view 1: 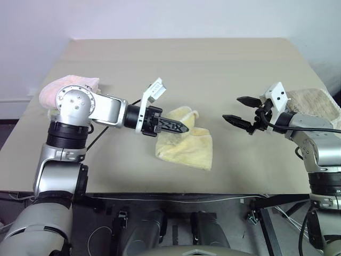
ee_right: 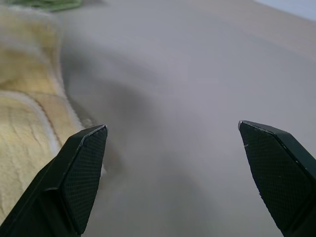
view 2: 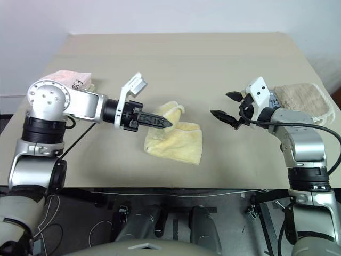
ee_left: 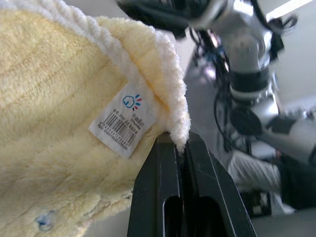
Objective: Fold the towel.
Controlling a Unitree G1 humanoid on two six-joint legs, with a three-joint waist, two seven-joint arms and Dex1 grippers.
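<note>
Across the beige tabletop the towel is lying partly folded at the centre, its whitish hem being pinched by the left gripper jaws while the right gripper jaws are being held spread and empty nearby, so the thin edge hold could be lost and the fold undone.
</note>
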